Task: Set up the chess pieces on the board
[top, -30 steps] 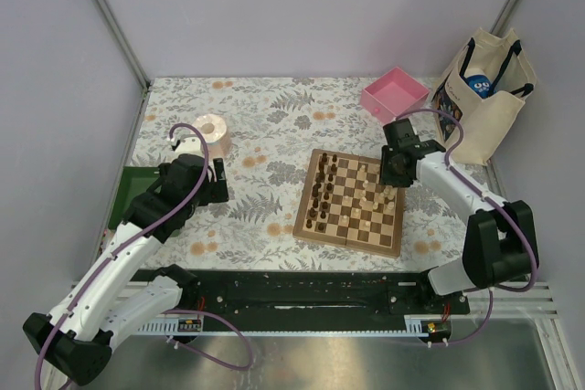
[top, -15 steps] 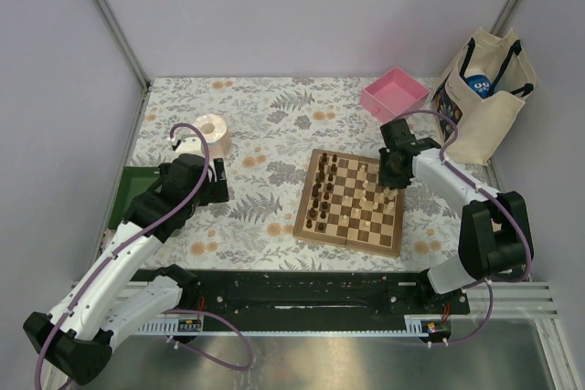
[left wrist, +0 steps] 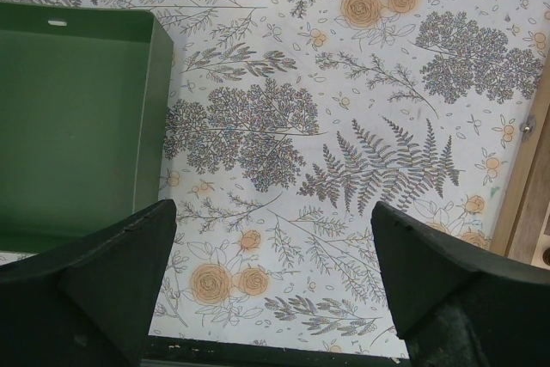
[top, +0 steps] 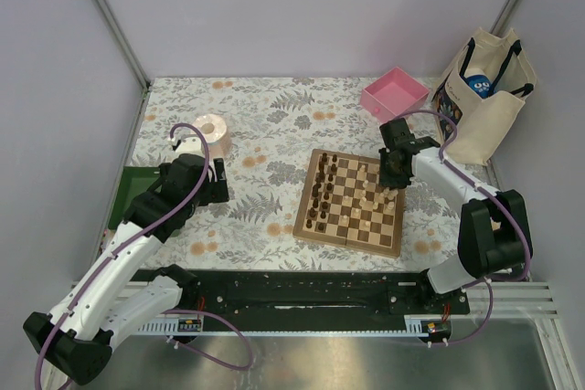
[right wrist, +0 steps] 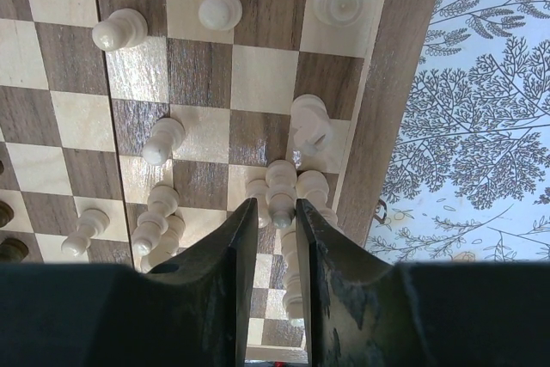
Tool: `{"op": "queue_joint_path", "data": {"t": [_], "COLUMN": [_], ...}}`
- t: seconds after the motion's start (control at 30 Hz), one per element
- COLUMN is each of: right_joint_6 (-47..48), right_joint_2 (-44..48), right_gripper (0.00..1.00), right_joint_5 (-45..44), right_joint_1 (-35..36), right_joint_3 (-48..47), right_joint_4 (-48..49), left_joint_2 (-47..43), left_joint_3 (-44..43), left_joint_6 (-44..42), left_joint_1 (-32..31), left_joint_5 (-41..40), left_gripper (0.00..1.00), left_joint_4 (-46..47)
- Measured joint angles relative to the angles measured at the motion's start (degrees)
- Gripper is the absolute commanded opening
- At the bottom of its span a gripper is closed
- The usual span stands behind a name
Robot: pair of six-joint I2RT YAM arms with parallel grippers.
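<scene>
The board [top: 303, 228] lies right of centre on the flowered cloth, with dark chess pieces [top: 317, 194] along its left side and pale ones [top: 367, 196] on its right. My right gripper [top: 395, 173] hangs over the board's far right part. In the right wrist view its jaws [right wrist: 277, 205] stand narrow around a pale piece [right wrist: 281, 185] in a tight cluster beside the board's border [right wrist: 387, 83]. Other pale pieces [right wrist: 120, 29] stand or lie on nearby squares. My left gripper [top: 219, 184] is open [left wrist: 271, 208] over bare cloth, left of the board.
A pink tray [top: 395, 93] and a tote bag [top: 484, 89] sit at the back right. A tape roll [top: 212, 134] stands back left, a green tray [left wrist: 69, 126] lies at the left edge. Walls close in on three sides.
My right gripper has stayed over the board's right side and its jaws have narrowed. The left arm has not moved.
</scene>
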State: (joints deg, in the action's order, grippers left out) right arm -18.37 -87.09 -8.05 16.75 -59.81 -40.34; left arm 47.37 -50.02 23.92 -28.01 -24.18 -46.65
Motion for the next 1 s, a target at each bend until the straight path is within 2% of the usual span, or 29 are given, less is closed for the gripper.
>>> {"op": "queue_joint_path", "data": {"t": [0.7,0.83,0.87,1.0], "right_joint_6": [0.13,0.13,0.13,0.2], "right_joint_2": [-1.14,-1.31,-1.42,-1.81], "right_gripper": [0.31,0.28,0.22,0.18], "right_joint_5": [-0.5,-0.72,-0.87,-0.92], "right_joint_1": [0.0,0.0,0.0,0.0], "right_joint_3": [-1.05,-1.05,-1.09,-1.57], "right_joint_4": [-1.55,-1.55,-1.55,-1.62], "left_joint_2": [0.0,0.0,0.0,0.0], "left_joint_3": [0.0,0.0,0.0,0.0], "left_joint_6": [-0.11,-0.13,-0.13,-0.13], "left_joint_1": [0.0,0.0,0.0,0.0], "left_joint_5": [0.04,0.04,0.04,0.04], "left_gripper": [0.99,0.99,0.99,0.99], "left_joint_4": [0.0,0.0,0.0,0.0]}}
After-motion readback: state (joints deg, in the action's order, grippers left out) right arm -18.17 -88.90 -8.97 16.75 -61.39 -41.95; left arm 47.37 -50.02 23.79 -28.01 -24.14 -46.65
